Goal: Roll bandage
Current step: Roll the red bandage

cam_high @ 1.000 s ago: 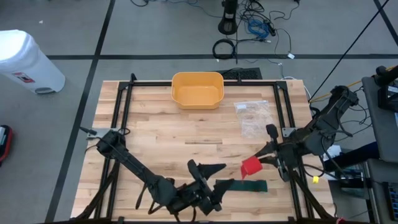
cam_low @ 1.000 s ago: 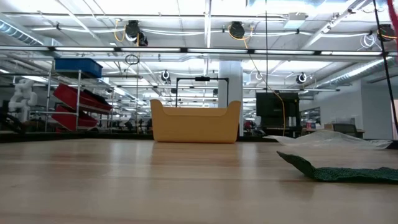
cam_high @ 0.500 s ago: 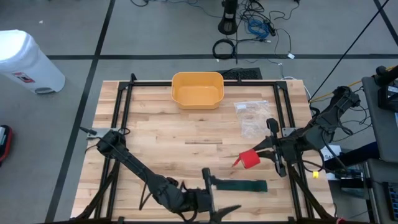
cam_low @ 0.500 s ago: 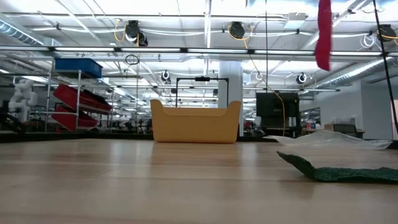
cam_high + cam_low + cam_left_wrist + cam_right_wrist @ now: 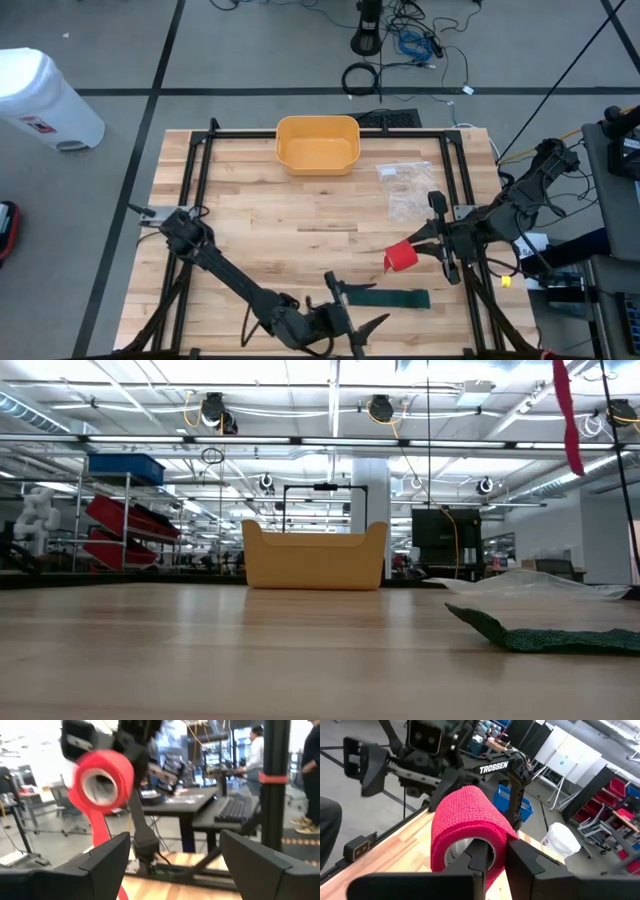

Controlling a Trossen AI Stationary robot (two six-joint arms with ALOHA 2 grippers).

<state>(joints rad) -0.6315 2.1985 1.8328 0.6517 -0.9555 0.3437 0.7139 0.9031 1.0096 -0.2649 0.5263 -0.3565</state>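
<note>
A red bandage roll [image 5: 400, 258] hangs above the table's right side, and my right gripper [image 5: 412, 252] is shut on it. Its loose tail [image 5: 101, 832] dangles below and also shows in the low view [image 5: 568, 415]. A dark green bandage strip [image 5: 392, 298] lies flat on the wooden table near the front edge. My left gripper [image 5: 358, 302] hovers open at the strip's left end, above it, touching nothing. In the left wrist view it faces the red roll [image 5: 102, 774]. My right gripper pinches the roll's wall [image 5: 496, 837] between its two fingers. One finger [image 5: 479, 856] reaches into the grey core and the other [image 5: 522, 854] lies outside on the red wrap. The fingers come level from the table's right side. The roll is lifted clear, its tail hanging slack.
A yellow bin [image 5: 317, 143] stands at the table's far middle. A clear plastic bag [image 5: 406, 190] lies at the far right. Black frame rails [image 5: 195, 190] run along the table's sides. Bare wood lies between the bin and the green strip.
My left gripper has sunk and moved toward the table's near edge, rolling about its own axis while staying open. The red roll's loose tail has swung into the low view and drifted sideways. My right gripper keeps its hold.
</note>
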